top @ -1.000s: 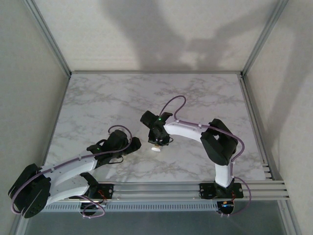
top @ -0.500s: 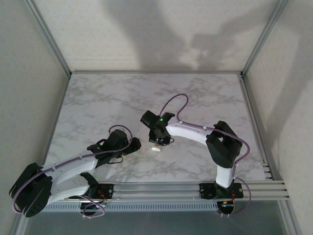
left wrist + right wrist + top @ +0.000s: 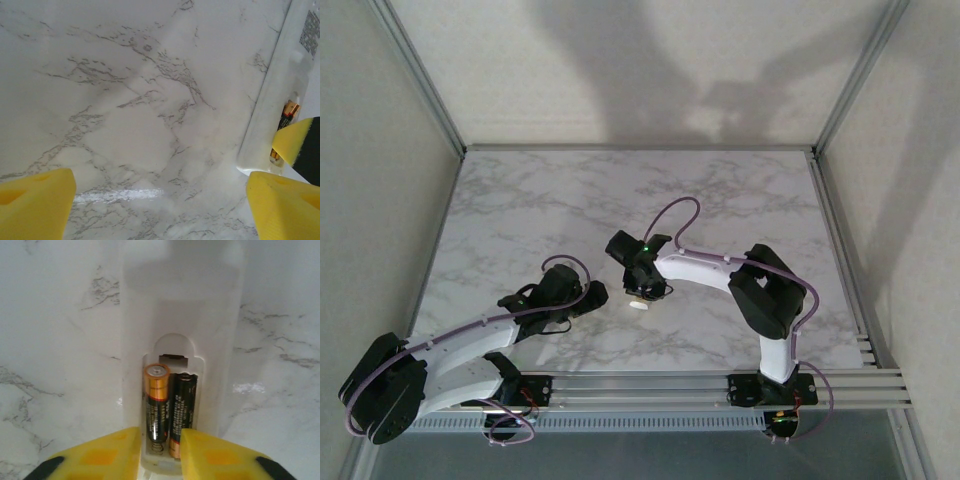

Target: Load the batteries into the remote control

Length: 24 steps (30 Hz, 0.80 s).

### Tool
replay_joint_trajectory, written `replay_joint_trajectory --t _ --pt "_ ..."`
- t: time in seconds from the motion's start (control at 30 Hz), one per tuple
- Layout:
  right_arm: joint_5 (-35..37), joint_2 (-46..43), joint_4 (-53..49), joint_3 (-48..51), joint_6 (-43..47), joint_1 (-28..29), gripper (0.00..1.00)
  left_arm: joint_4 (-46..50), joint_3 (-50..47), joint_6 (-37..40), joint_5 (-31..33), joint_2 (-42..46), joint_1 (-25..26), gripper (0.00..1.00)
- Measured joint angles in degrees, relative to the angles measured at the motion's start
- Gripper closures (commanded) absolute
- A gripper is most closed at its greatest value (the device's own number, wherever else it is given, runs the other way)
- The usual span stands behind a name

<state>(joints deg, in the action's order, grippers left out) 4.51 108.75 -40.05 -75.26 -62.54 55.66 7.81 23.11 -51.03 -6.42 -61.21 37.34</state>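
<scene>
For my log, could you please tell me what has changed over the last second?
The right elbow swung outward, then back in; the right gripper barely shifted over the remote. The left gripper and the remote stayed put.

free: table (image 3: 520,200) bare beyond and beside both arms | blocked: centre, remote control (image 3: 180,315) with 2 batteries (image 3: 158,400), right gripper (image 3: 160,455) low over them | left gripper (image 3: 160,205) close alongside, little room between the 2
</scene>
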Motion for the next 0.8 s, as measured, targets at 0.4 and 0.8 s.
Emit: replay_joint_trajectory --t 0.4,0.8 --pt "0.0 -3.4 -0.5 -0.1 8.5 0.0 0.54 -0.2 0.0 0.5 -1.1 0.0 0.0 0.23" --pt "0.0 -6.0 -1.9 0.3 37.2 0.0 0.23 -1.3 -0.5 -2.0 -1.9 -0.5 0.9 0.34"
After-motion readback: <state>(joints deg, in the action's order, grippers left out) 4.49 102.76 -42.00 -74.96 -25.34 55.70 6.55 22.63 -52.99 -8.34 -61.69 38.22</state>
